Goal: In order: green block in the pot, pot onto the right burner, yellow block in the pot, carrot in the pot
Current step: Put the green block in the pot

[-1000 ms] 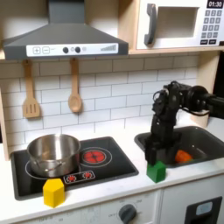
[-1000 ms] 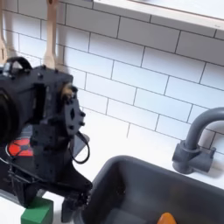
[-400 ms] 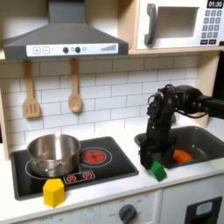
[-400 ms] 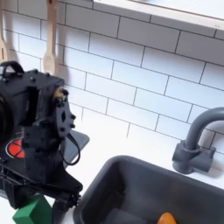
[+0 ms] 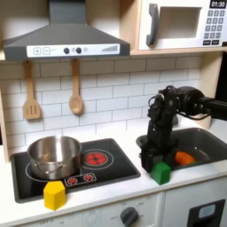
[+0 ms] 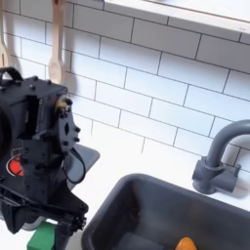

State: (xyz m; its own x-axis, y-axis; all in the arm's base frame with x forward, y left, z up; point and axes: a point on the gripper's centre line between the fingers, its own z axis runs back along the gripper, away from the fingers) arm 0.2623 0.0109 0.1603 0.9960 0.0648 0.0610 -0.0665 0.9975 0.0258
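The green block (image 5: 160,171) sits on the white counter between the stove and the sink (image 5: 206,142), and in the second exterior view the green block (image 6: 40,238) shows at the bottom left. My gripper (image 5: 155,165) is lowered right onto it, and the black gripper (image 6: 47,230) covers part of the block, so the fingers' spacing is unclear. The silver pot (image 5: 53,155) stands on the left burner. At the counter's front left rests the yellow block (image 5: 55,194). The orange carrot (image 5: 183,158) lies in the sink (image 6: 137,200), and the carrot (image 6: 184,243) appears near its bottom edge.
The right burner (image 5: 97,159) with a red ring is bare. A dark curved faucet (image 6: 220,156) rises behind the sink. Two wooden utensils (image 5: 76,89) hang on the tiled wall under the range hood (image 5: 62,40). A microwave (image 5: 182,22) sits at the upper right.
The gripper has stayed low over the green block. The block tilted briefly and now sits level again, shifted slightly toward the sink.
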